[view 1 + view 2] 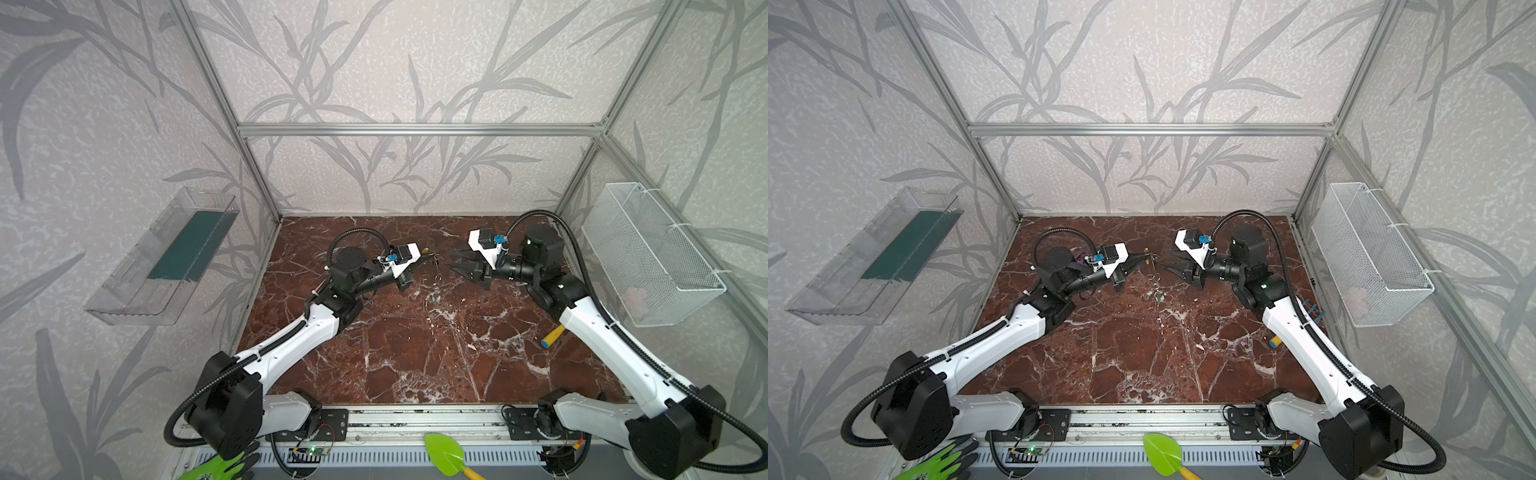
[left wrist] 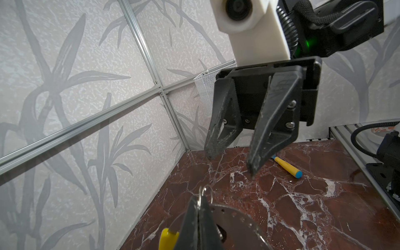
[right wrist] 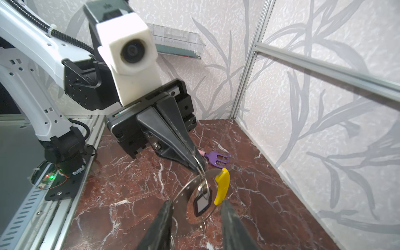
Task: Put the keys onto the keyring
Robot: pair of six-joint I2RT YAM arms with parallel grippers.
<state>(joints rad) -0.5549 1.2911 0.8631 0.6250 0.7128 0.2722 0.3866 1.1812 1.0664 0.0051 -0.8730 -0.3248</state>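
Two dark fingers point(image 3: 162, 225) of the right gripper point(image 3: 195, 202), coarse and scuffed on their inner faces, enter the right wrist view cut off by the frame edge; they stand apart and grip nothing. Beyond them hangs the keyring point(image 3: 185, 191), a flat, thin hoop of dull grey metal. Its band is pierced by a row of small holes, and a smooth, bright yellow sleeve point(image 3: 223, 186) curves over one arc. The left gripper point(image 3: 197, 167), two tapering black wedges, is pressed together on the hoop's upper rim. It carries the hoop clear of the counter point(image 1: 415, 353), a glossy red-brown marble pattern with white veins, near the far edge and about midway between the side edges. The keys point(image 3: 202, 204) show mainly as an oblong tag, pale within a dark border, hanging inside the hoop from a fine wire ring that runs up to the clamped tips. The metal blades are too small to separate, and whether the wire ring is threaded onto the hoop cannot be told. A purple plastic fork point(image 3: 217, 159) lies on the counter, its handle hidden behind the left gripper. A yellow cylinder with a blue cap point(image 2: 285, 165) lies toward the right edge, half covered by the right arm in both top views. A green trowel point(image 1: 444, 453) is cut off at the frame bottom.
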